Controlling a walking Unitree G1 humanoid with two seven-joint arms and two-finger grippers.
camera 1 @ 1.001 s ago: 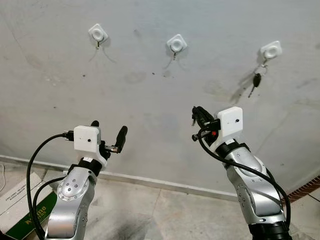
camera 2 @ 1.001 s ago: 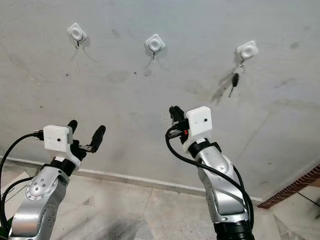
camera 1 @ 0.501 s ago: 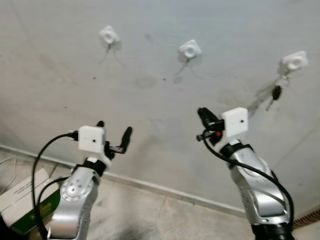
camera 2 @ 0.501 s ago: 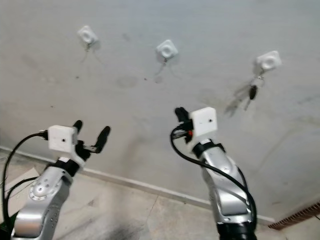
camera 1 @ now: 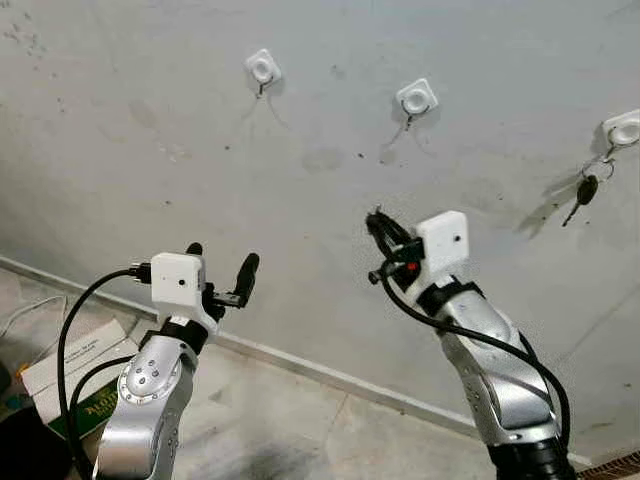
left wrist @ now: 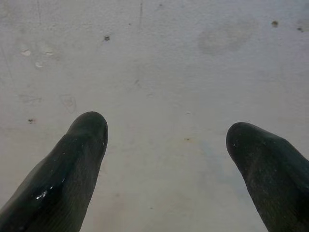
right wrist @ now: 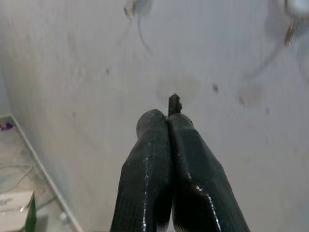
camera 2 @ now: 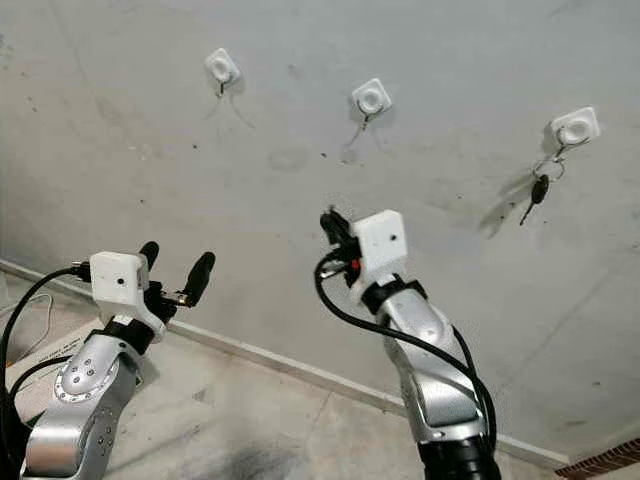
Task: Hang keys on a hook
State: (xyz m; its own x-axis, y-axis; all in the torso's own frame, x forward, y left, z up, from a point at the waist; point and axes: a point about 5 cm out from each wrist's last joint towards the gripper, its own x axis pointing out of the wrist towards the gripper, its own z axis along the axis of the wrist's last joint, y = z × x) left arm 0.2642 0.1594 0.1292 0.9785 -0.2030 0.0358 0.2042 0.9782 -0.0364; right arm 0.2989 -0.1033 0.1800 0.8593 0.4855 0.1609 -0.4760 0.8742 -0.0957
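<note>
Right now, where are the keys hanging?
The keys hang from the rightmost wall hook of three, up on the robot's right, above and beyond its right end effector.

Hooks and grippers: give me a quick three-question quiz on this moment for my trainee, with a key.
1. True or false: the left gripper is open and holds nothing.
2. Which of the three white hooks on the wall carries the keys? A left, B middle, C right.
3. Fill in: the right gripper has its fingers ___ on a small dark object that pokes out past the tips.

Key: 1 true. 2 C, the right hook. 3 shut.
</note>
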